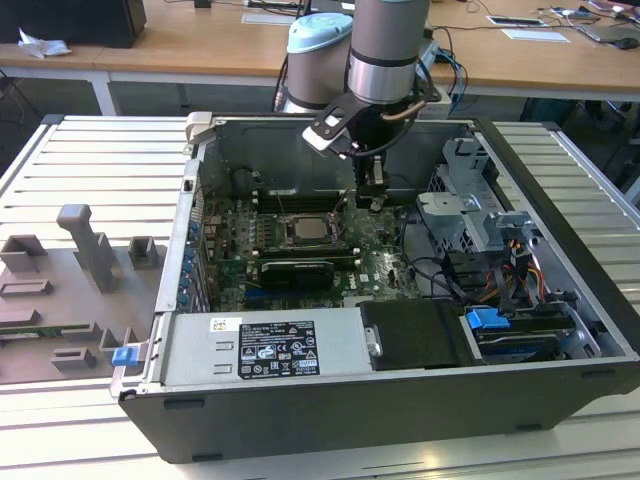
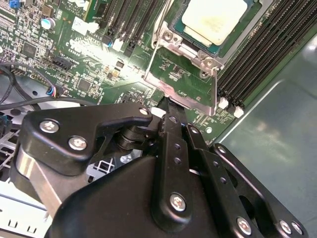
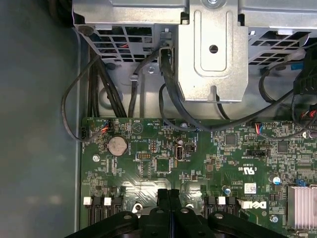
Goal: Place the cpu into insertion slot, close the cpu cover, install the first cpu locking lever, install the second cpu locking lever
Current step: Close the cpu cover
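I read my gripper [image 3: 169, 192] as clenched, seemingly empty, over the motherboard [image 3: 198, 158]; case [image 1: 300, 420] on slatted table [image 1: 90, 160], desks [image 1: 200, 45] behind.

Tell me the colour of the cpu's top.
The cpu is silvery-beige, clearest in the second wrist view.

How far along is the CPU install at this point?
Done: the cpu sits in the insertion slot, and the cpu cover looks lowered over it. In hand: the gripper, shut and empty, is close to the cover's edge. Left: the locking levers; whether either is latched cannot be told.
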Controlling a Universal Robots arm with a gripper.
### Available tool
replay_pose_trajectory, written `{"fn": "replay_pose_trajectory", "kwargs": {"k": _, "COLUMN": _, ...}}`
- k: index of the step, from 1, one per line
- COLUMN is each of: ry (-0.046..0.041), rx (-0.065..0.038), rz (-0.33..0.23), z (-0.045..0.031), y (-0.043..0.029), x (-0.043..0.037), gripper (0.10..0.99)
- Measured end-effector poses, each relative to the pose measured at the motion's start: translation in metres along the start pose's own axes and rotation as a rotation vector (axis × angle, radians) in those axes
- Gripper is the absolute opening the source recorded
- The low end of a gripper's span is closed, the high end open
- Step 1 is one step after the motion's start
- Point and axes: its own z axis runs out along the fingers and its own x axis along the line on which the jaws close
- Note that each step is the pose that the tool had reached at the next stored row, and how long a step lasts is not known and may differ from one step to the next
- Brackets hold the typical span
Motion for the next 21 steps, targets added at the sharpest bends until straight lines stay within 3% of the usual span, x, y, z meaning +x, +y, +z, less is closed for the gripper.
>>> {"fn": "replay_pose_trajectory", "kwargs": {"k": 21, "ry": 0.0001, "rx": 0.000, "rz": 0.000, "z": -0.0003, "y": -0.0095, "x": 0.0001, "gripper": 0.106}}
